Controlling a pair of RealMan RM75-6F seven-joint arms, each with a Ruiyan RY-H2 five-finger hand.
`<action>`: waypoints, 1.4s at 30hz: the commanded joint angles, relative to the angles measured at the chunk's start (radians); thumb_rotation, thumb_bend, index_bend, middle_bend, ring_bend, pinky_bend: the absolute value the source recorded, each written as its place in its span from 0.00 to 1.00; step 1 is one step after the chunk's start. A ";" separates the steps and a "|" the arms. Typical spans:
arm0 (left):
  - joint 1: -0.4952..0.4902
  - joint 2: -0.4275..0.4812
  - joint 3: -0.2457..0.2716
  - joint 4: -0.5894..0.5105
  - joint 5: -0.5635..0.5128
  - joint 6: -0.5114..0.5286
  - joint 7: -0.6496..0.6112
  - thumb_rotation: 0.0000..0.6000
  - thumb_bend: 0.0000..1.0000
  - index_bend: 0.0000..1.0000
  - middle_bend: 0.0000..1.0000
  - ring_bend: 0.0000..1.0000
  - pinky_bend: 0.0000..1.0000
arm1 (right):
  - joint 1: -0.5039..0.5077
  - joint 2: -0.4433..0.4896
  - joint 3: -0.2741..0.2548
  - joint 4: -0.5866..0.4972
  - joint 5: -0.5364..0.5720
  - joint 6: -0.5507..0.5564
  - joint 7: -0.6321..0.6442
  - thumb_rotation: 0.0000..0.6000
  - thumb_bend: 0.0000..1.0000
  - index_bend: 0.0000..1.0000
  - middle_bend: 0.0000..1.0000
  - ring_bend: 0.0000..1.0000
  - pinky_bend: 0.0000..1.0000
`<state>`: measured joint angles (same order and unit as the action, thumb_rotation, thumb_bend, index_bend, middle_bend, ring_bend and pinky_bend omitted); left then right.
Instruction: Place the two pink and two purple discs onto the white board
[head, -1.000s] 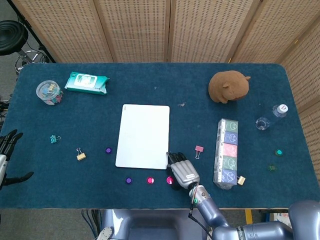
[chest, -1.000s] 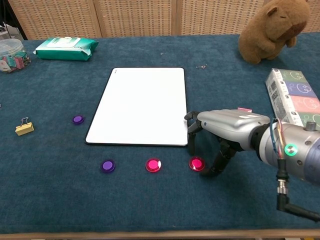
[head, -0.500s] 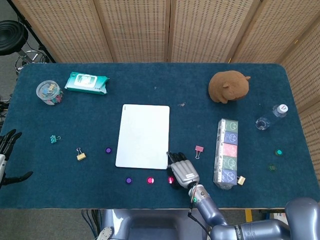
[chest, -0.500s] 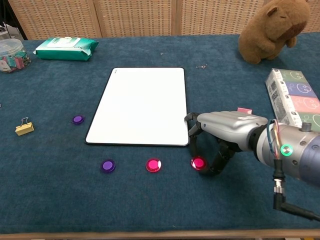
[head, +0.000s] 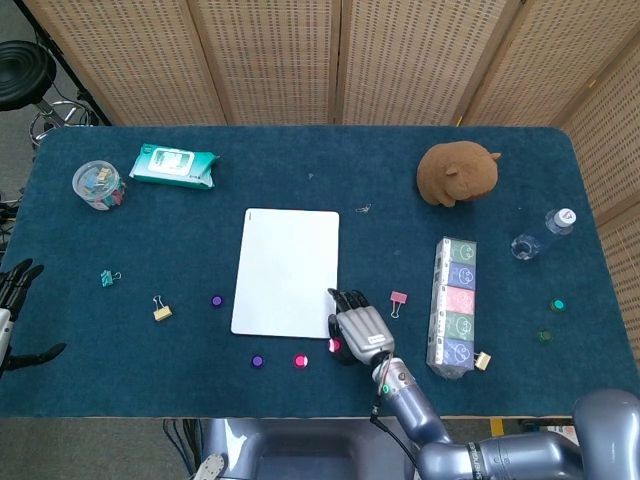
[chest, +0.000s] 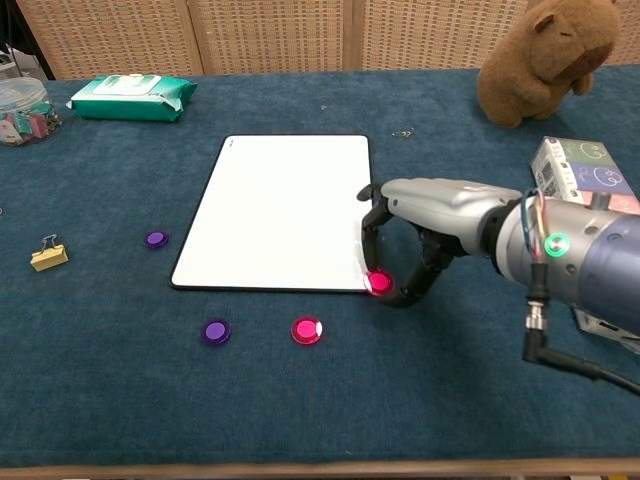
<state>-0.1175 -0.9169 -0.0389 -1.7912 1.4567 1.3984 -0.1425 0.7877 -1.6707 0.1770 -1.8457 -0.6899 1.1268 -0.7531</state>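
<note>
Head view showed the white board (head: 286, 271) lying flat in the middle of the blue table (head: 300, 160), with nothing on it that I could see. The right hand (head: 360, 333) sat just off the board's near right corner, fingers curled down around one pink disc (head: 334, 346), which showed only as a pink glint at the hand's left edge; from this angle I could not tell if the disc was lifted or on the cloth. The second pink disc (head: 300, 361) and a purple disc (head: 257, 361) lay on the table in front of the board, and the other purple disc (head: 216, 300) lay just beside the board's left edge, none touching it. The left hand (head: 12, 290) was far off at the table's left edge, fingers spread and holding nothing. Chest view was clearer: the right hand (chest: 405, 250) pinched the pink disc (chest: 379, 283) between thumb and fingers right at the board's (chest: 280, 210) near right corner, at the black rim, seemingly not yet released onto the white surface. The other pink disc (chest: 306, 330) and one purple disc (chest: 215, 331) were on the table short of the board, the far purple disc (chest: 155, 239) to its left. The left hand did not show in this view. Judged progress: zero of four discs placed, the first one about to go on, three untouched.
</note>
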 joint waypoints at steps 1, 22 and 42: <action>-0.001 0.000 0.000 0.001 -0.001 -0.002 -0.001 1.00 0.00 0.00 0.00 0.00 0.00 | 0.036 -0.014 0.040 0.026 0.044 -0.009 -0.012 1.00 0.44 0.60 0.00 0.00 0.00; -0.006 0.015 -0.007 0.018 -0.016 -0.018 -0.052 1.00 0.00 0.00 0.00 0.00 0.00 | 0.148 -0.096 0.080 0.166 0.182 -0.047 -0.012 1.00 0.39 0.30 0.00 0.00 0.00; 0.000 0.010 -0.003 0.014 -0.003 -0.001 -0.018 1.00 0.00 0.00 0.00 0.00 0.00 | 0.108 -0.048 -0.060 -0.051 -0.029 -0.031 0.056 1.00 0.37 0.36 0.00 0.00 0.00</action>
<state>-0.1177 -0.9072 -0.0417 -1.7769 1.4537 1.3970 -0.1602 0.8995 -1.7055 0.1296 -1.9075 -0.7073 1.1063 -0.7056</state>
